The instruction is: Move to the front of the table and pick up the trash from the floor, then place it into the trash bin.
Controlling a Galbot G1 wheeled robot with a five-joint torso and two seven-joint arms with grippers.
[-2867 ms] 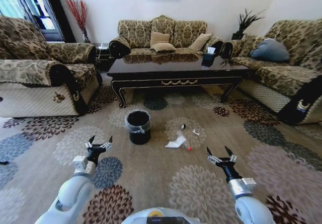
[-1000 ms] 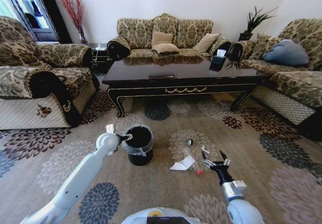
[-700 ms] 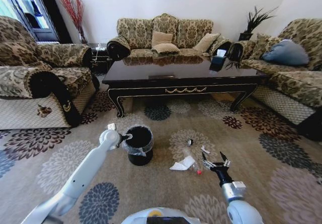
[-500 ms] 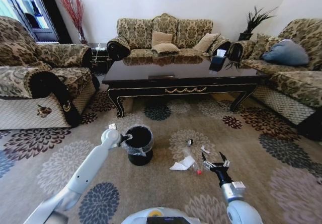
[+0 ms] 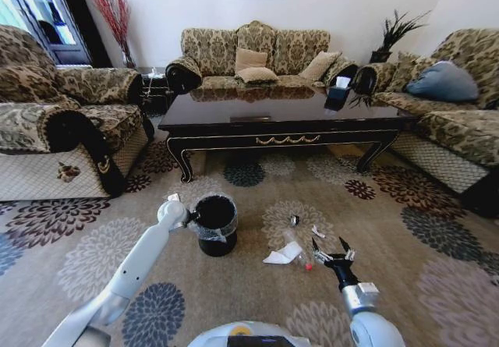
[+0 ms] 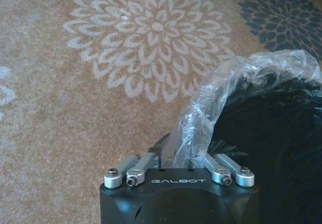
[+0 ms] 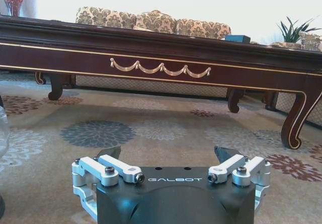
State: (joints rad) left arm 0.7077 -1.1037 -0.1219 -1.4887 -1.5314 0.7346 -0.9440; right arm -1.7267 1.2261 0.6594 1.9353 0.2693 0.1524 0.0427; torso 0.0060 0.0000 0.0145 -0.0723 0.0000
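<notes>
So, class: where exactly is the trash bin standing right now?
In the head view the trash bin stands on the patterned carpet in front of the coffee table, left of the crumpled white paper, with the left gripper at its liner.

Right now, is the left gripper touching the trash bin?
Touching. In the left wrist view the left gripper is closed on the clear liner at the trash bin rim.

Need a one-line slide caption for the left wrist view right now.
Left gripper shut on the clear liner at the trash bin rim, above the floral carpet.
</notes>
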